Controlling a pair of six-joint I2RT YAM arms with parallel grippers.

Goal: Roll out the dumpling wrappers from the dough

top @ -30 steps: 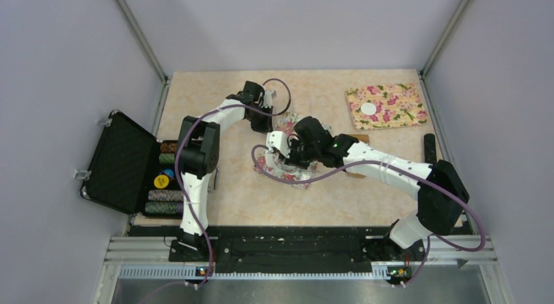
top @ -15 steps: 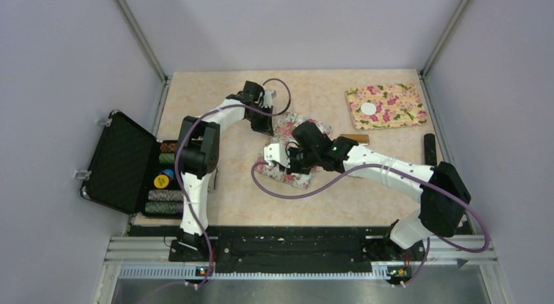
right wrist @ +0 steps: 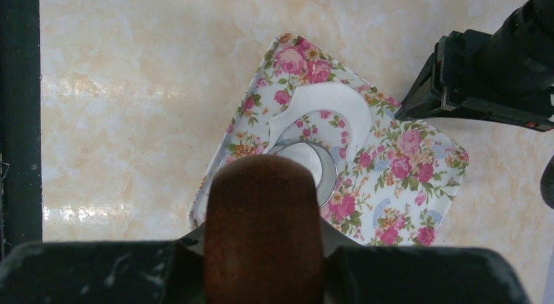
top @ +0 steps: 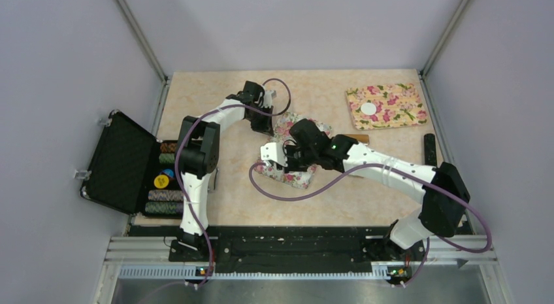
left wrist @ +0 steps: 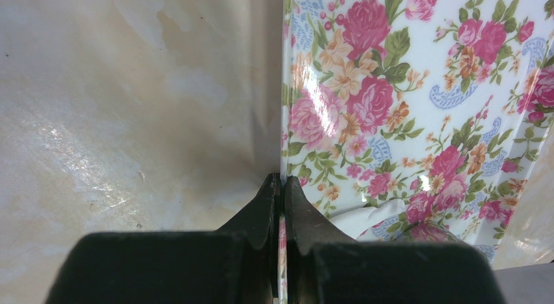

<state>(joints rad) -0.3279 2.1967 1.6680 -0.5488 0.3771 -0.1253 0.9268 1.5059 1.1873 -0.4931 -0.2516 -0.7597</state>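
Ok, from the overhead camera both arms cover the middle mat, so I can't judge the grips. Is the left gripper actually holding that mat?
Observer: Yes. The left gripper is shut on the edge of the floral mat, and the edge sits between its fingers.
Operator: And the right one?
Observer: The right gripper is shut on a brown wooden rod. Its wrist camera sees the rod end-on.
Operator: What's lying on the mat?
Observer: There is a flat white dough sheet, curved around a gap where the mat's pattern shows. A small round metal cutter on the end of the rod is over that gap, white inside and partly hidden behind the rod.
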